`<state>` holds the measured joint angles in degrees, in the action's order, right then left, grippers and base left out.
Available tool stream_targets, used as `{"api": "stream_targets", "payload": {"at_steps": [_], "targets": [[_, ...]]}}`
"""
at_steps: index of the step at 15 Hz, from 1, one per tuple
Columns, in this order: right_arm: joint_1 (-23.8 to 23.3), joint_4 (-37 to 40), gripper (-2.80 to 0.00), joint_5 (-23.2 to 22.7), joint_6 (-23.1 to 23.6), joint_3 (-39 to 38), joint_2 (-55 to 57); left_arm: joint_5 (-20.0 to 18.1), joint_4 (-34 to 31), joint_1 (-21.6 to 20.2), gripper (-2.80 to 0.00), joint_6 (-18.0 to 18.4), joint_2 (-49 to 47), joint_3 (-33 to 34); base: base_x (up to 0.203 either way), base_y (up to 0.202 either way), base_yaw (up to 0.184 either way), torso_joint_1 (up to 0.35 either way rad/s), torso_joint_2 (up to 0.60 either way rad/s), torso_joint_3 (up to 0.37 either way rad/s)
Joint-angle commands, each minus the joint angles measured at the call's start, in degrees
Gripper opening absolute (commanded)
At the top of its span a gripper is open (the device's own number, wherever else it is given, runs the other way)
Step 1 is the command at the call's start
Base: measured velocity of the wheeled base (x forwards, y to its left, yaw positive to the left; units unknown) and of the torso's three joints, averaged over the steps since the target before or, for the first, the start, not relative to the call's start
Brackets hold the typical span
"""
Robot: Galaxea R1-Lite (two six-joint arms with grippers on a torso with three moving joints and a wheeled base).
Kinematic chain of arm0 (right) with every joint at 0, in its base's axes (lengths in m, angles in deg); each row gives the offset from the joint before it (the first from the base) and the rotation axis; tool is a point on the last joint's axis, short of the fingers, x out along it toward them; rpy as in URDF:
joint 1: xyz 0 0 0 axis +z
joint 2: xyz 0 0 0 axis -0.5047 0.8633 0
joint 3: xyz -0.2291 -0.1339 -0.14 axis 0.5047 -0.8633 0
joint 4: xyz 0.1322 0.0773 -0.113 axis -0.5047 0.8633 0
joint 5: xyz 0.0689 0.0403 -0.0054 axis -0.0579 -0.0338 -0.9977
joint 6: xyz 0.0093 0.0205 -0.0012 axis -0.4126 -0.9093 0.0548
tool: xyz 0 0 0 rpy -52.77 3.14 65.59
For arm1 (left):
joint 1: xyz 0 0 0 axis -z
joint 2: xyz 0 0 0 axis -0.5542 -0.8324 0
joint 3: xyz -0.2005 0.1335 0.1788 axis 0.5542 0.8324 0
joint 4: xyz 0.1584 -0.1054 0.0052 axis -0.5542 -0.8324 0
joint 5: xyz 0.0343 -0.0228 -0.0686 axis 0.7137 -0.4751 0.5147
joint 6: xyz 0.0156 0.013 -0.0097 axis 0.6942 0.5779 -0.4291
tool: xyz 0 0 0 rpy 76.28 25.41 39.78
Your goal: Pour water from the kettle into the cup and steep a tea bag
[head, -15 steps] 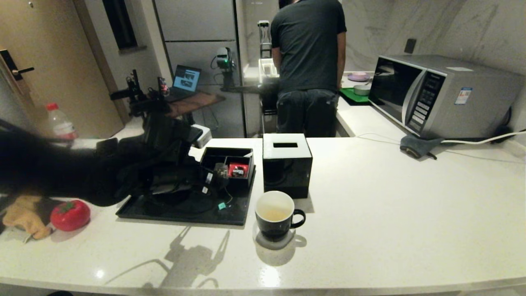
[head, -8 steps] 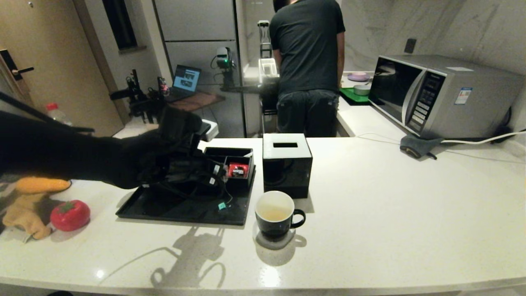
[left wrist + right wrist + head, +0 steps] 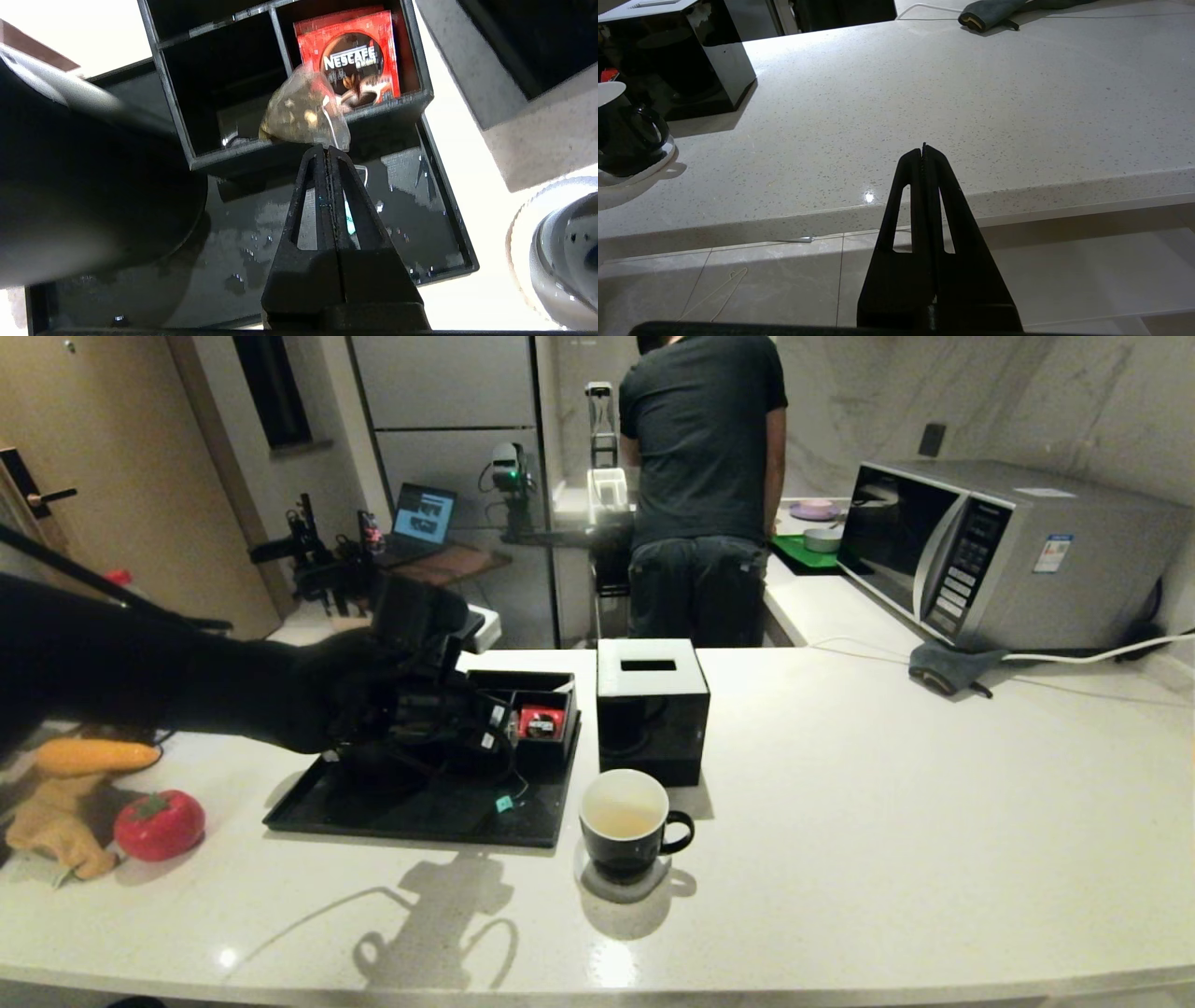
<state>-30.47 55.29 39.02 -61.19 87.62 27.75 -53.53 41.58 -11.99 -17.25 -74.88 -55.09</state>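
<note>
Tea bag [image 3: 303, 114]: greyish translucent pouch, pinched at its near edge by the left pincer [image 3: 327, 151], whose fingers are pressed together on it. Pouch rests on the near wall of the black divided organiser box [image 3: 411, 100], partly over its compartments. Its string drops from the pincer to a small teal tag [image 3: 504, 803] above the black tray [image 3: 308, 807]; whether the tag touches the tray cannot be told.

Red Nescafe packet [image 3: 357, 58] stands in the organiser compartment directly behind the pouch; the neighbouring compartment looks dark.

Kettle [image 3: 88, 186]: matte black body fills one side of the left wrist view, standing on the wet tray beside the organiser. Water beads show on the tray floor.

Cup [image 3: 625, 826]: black mug, white inside, on a pale coaster on the bench just beside the tray's right edge, handle pointing to the robot's right. Pale yellowish water [image 3: 621, 821] sits low in it. Tea bag and cup are apart.

Black cube box with white slotted top [image 3: 651, 709] stands just behind the cup.

Right pincer [image 3: 924, 149]: fingers together, holding nothing, parked off the near bench edge, over the floor tiles.

Further out: red tomato-shaped object [image 3: 159, 823] and yellow cloth [image 3: 56, 821] at the bench's left end; microwave [image 3: 1008, 555] at the far right; a person [image 3: 705, 490] stands with back turned behind the bench.
</note>
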Motion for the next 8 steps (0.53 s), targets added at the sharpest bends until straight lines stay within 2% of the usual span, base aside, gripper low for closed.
{"api": "stream_targets", "payload": {"at_steps": [1,4,5,8], "targets": [[0.0,0.0,-2.80,0.0,0.0,0.0,0.1,0.1,0.0,0.0,-2.80,0.0,-0.3,-1.0,0.000,0.000,0.000,0.000,0.00,0.000],[0.0,0.0,-2.80,0.0,0.0,0.0,0.1,0.1,0.0,0.0,-2.80,0.0,-0.5,-1.0,0.000,0.000,0.000,0.000,0.00,0.000],[0.0,0.0,-2.80,0.0,0.0,0.0,0.1,0.1,-0.2,0.0,0.00,0.0,-0.6,-1.0,0.000,0.000,0.000,0.000,0.00,0.000],[0.0,0.0,-2.80,0.0,0.0,0.0,0.1,0.2,-0.2,0.0,0.00,0.1,-1.2,-1.0,0.000,0.000,0.000,0.000,0.00,0.000]]}}
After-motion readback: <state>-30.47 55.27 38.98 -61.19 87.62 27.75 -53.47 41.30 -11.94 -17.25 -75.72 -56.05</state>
